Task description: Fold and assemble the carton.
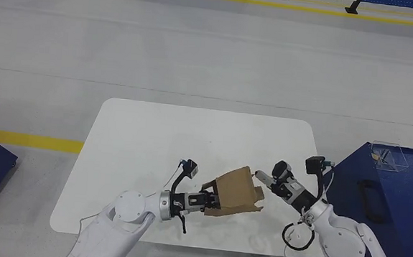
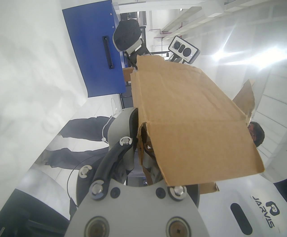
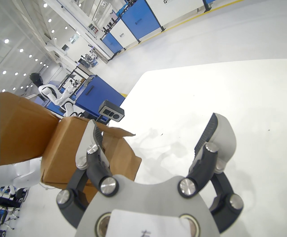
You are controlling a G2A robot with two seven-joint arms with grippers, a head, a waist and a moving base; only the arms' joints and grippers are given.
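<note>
Here the carton (image 1: 236, 192) hangs above the near half of the tabletop (image 1: 192, 135). The left end effector (image 1: 211, 198) pinches one side; the right end effector (image 3: 154, 125) is spread beside a flap. It looks like light, bendy cardboard that probably creases easily, so it is best gripped near the fold lines.

The left arm (image 1: 132, 208) comes in from the lower left of the top view with its forearm nearly level. The left hand (image 1: 211, 198) is clamped on the left edge of the carton (image 1: 237, 190). The right arm (image 1: 329, 225) enters from the lower right, elbow bent and wrist angled toward the upper left. The right hand (image 3: 154, 134) is spread wide, its 2 fingers (image 3: 216, 130) well apart, 1 of them just beside the carton's open end.
</note>
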